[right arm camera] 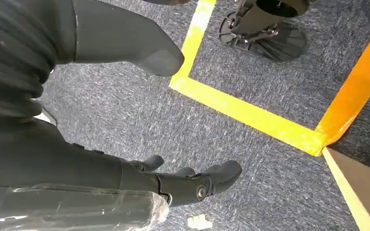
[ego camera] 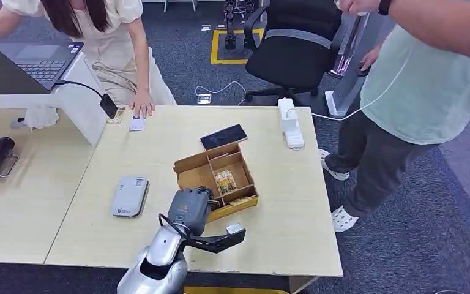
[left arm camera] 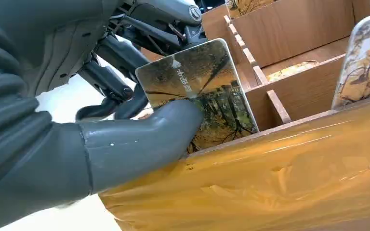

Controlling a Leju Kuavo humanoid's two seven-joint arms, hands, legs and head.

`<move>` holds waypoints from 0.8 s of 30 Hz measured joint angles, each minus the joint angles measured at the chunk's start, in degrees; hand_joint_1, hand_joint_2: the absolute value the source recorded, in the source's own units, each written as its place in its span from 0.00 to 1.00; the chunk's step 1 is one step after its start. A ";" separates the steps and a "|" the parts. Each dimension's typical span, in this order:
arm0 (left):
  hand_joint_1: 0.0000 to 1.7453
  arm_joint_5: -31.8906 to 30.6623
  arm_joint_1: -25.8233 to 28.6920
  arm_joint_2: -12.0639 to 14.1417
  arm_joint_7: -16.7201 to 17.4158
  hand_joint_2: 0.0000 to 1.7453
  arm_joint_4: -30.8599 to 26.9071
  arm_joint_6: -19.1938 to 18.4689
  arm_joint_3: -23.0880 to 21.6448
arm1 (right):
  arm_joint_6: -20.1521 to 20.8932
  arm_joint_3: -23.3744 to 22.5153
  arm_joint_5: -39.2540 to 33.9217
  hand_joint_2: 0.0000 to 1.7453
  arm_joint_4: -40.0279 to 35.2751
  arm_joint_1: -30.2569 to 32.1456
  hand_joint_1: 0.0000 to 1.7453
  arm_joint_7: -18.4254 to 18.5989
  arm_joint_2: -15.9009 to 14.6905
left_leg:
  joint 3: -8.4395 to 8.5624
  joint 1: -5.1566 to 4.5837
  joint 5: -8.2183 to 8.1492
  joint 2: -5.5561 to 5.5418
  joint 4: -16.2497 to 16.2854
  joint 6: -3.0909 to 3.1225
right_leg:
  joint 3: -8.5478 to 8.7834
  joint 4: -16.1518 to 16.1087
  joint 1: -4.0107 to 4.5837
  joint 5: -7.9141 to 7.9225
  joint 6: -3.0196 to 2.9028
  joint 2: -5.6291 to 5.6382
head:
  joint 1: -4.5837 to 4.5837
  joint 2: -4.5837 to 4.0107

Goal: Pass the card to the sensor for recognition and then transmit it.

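Card [left arm camera: 197,91] with an autumn-tree print, pinched between thumb and dark fingers of the left robot hand [ego camera: 190,209], just above the near end of the brown divided box [ego camera: 217,177]. More printed cards standing in the box's compartments. Pale wooden tabletop [ego camera: 281,220] underneath, with grey sensor [ego camera: 129,196] left of the box, black phone [ego camera: 223,136] behind it. Grey carpet with yellow tape lines [right arm camera: 250,115] around. Right robot hand [right arm camera: 192,183] hanging over the floor, fingers loosely apart, holding nothing.

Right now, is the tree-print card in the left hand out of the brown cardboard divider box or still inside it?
Partly in. The left hand pinches the tree-print card, whose lower edge sits behind the brown cardboard divider box wall.
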 joint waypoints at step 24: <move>0.99 0.24 0.17 0.72 -0.68 1.00 -3.53 2.08 2.25 | -0.09 0.00 -0.28 1.00 0.00 0.05 0.00 0.04 0.00 | -0.01 0.01 0.06 0.00 0.00 0.00 | -0.01 0.01 0.00 0.01 0.00 0.00 | 0.00 0.02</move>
